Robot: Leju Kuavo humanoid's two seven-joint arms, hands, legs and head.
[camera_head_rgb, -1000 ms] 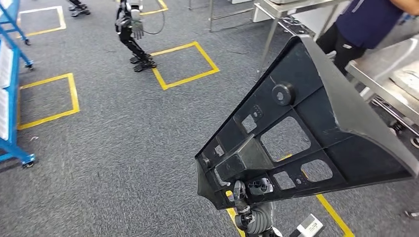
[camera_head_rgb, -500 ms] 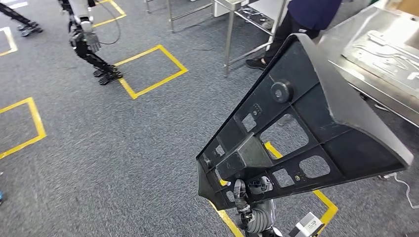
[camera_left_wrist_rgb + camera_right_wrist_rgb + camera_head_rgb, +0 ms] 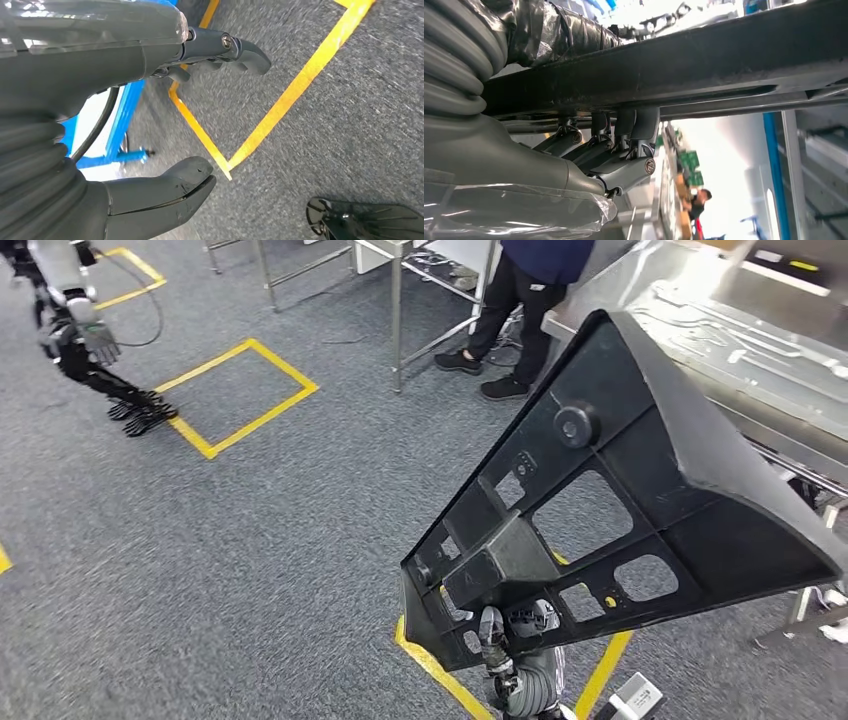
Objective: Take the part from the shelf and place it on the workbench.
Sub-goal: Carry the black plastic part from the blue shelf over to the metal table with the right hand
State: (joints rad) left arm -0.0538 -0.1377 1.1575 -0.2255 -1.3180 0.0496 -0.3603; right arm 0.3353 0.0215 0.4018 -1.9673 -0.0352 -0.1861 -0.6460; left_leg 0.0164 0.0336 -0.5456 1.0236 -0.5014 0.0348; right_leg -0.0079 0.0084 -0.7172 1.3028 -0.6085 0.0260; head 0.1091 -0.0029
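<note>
large black triangular part (image 3: 640,480) carried in mid-air, ribbed and cut-out underside turned to the head camera, narrow lower corner pinched by the right robot hand (image 3: 512,625), broad end raised toward the steel surface (image 3: 720,350). not touching the surface; far top corner overlapped its near edge in the head view, gap between them impossible to judge.

judged roughly past halfway: part already off the shelf and in carry, surface close ahead and to the right of the part. left to do: close in on the surface, lift the part over its edge, set it down flat, let go.

right robot hand grasping the part's rim, dark fingers (image 3: 624,150) hooked around the black edge in the right wrist view, forearm rising almost straight up beneath the part's lower corner. grip sat at one corner only, so likely a long lever and some sway in carry.

left robot hand (image 3: 165,120) released, holding nothing, thumb and fingers apart, hanging over grey carpet (image 3: 350,100) and a yellow tape line (image 3: 295,95).

beyond the part: person in dark clothes (image 3: 520,300) standing beside the surface's far left end; metal panels (image 3: 770,310) already lying on the surface; another humanoid robot (image 3: 80,340) well apart from the part, by a yellow floor square (image 3: 235,395).
</note>
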